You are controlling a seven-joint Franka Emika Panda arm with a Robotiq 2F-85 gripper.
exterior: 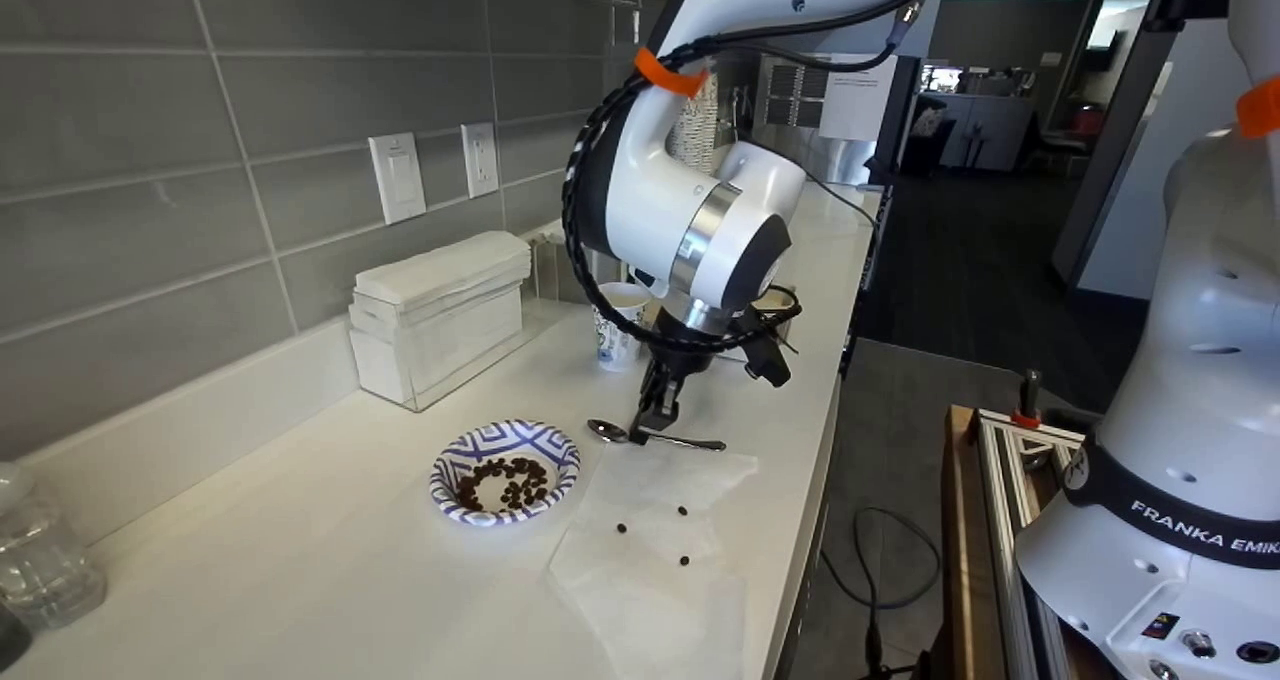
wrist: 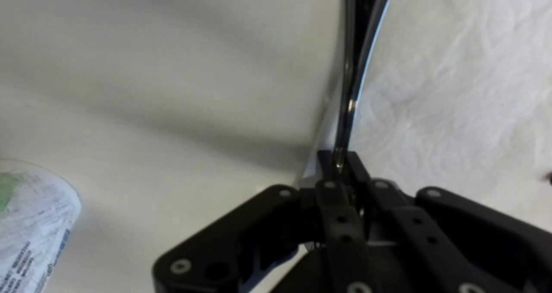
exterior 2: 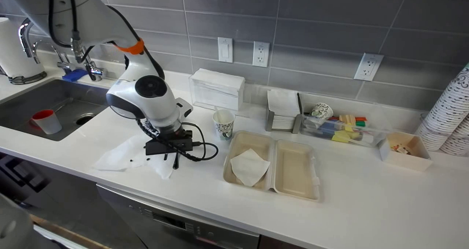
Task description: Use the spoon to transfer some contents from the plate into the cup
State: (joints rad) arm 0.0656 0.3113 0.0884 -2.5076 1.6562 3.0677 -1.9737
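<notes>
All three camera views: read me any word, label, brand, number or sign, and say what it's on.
"FRANKA EMIK", then cut by the picture's edge: on the robot's base.
Cup, wrist view: print too blurred to read.
Posted sheet: too small to read.
Base sticker: too small.
Appliance panel: markings too small.

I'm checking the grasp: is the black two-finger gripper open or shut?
Shut: in the wrist view, the gripper pinches the slim dark metal spoon between its fingertips.
</notes>
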